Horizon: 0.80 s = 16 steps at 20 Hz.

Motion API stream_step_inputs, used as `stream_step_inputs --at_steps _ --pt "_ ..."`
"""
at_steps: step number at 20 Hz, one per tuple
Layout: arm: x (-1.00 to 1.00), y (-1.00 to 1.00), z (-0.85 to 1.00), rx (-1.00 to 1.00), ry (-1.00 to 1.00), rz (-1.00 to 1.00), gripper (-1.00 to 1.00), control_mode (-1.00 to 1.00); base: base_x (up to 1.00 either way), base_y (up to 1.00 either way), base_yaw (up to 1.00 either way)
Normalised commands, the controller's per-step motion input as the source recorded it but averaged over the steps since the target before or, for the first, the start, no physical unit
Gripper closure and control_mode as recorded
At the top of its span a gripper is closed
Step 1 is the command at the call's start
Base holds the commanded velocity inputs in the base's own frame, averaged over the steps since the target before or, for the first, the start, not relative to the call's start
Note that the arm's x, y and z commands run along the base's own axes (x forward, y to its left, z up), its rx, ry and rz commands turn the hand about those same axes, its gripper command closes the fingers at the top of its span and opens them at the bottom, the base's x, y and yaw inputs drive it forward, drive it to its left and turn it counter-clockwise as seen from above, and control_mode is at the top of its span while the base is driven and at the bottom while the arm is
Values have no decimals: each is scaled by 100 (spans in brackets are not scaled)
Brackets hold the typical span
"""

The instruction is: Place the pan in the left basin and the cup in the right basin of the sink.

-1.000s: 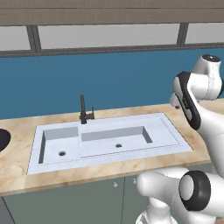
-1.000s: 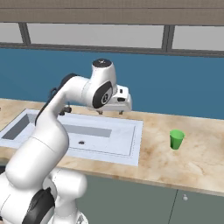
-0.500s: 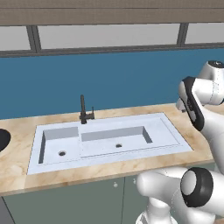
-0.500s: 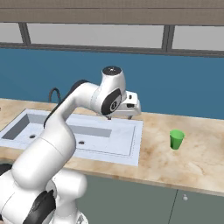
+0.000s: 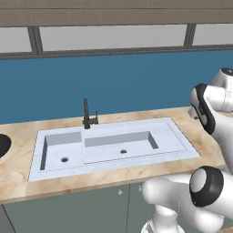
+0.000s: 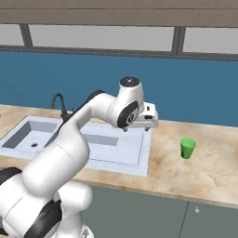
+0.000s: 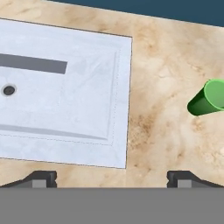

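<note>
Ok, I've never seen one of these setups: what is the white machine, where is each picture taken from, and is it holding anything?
It is a rendered white robot arm on a base that can drive, in front of a kitchen counter. Two pictures come from cameras on the base, behind the arm to its left and right. The third looks along the gripper, whose two dark tips stand wide apart with nothing between them. Set into the counter is a pale double-basin sink with a black faucet; both basins look empty. A green cup stands upright on the counter, right of the sink. At the left base view's edge is a dark round object, perhaps the pan.
</note>
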Motion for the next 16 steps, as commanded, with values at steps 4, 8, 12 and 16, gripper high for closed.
stream_step_inputs --at_steps 4,8,12,16 --pt "5 -29 -18 0 0 0 -100 -100 0 0 0" --pt "8 -32 -18 -2 0 0 -100 -100 0 0 0" --pt "5 -34 -19 -3 0 0 -100 -100 0 0 0" --pt "7 -31 -18 -2 0 0 -100 -100 0 0 0"
